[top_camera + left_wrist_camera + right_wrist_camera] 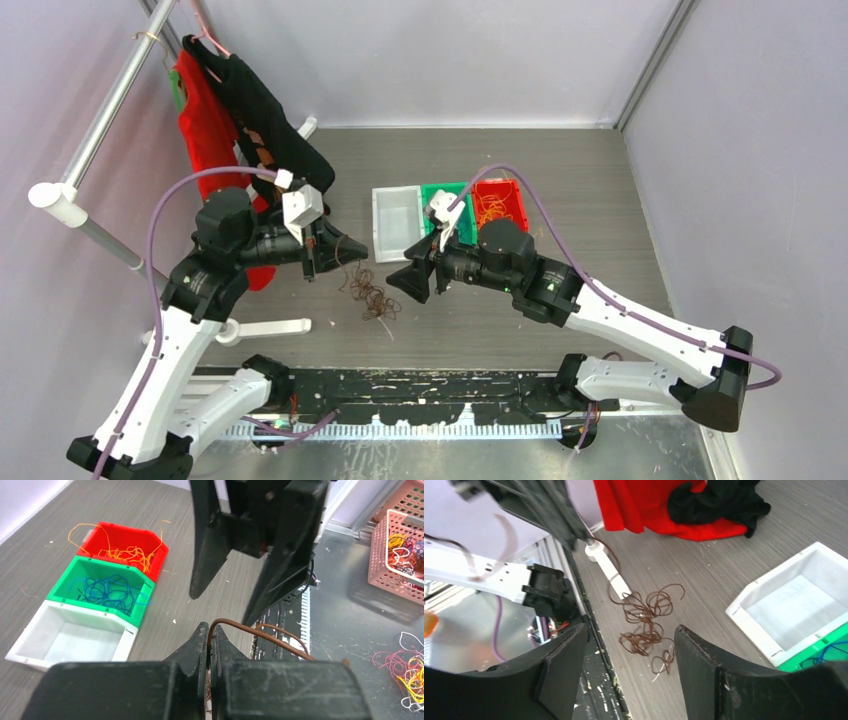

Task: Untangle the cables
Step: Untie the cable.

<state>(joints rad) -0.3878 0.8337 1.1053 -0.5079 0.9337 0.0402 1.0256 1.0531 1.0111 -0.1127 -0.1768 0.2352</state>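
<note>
The left end effector is clenched on one dark brown strand, which loops out beside its fingertips. We judge the grip is meant to lift that strand clear of the heap. The right end effector stands released, jaws spread wide, facing the left one across the heap, presumably ready to take a second hold.

The rest of the brown cables lie on the table in one loose tangle, below and between the two end effectors.

Beyond the right end effector we count three bins side by side:
- a white bin, bare inside;
- a green bin holding blue strands;
- a red bin holding orange strands.

We infer sorting by colour, with the white bin meant for brown.
</note>
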